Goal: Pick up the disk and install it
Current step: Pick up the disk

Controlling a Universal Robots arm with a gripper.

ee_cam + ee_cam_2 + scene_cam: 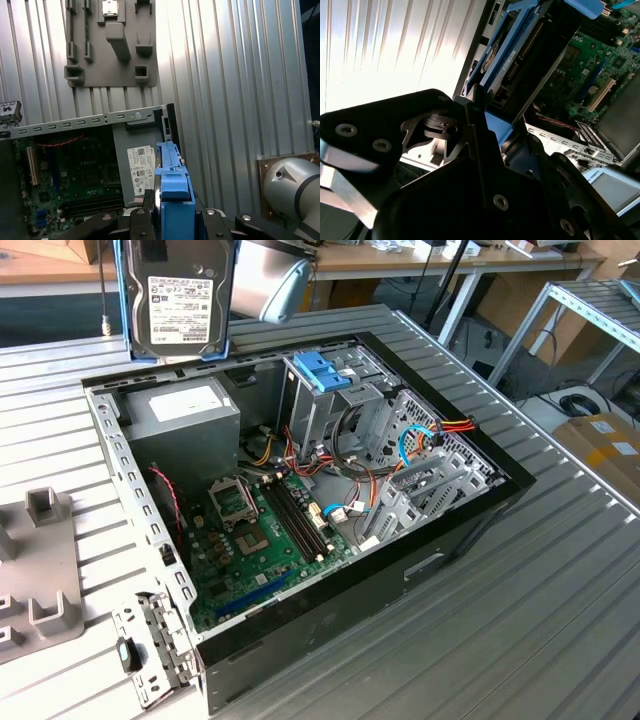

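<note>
Above the computer case [460, 530], the disk [178, 300] hangs upright; fingers [476, 135] grip its blue-framed edges.

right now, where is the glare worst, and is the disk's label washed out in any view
exterior view: even light, the label on the disk is not washed out; second wrist view: worst glare, the ribbed table burns out to white while the disk sits in shadow; first wrist view: a bright band runs down the table, and the disk's blue frame is evenly lit

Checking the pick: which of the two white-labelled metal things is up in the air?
The disk, blue-framed, held upright over the case's edge by the end effector. The bigger grey box sits inside the case.
</note>
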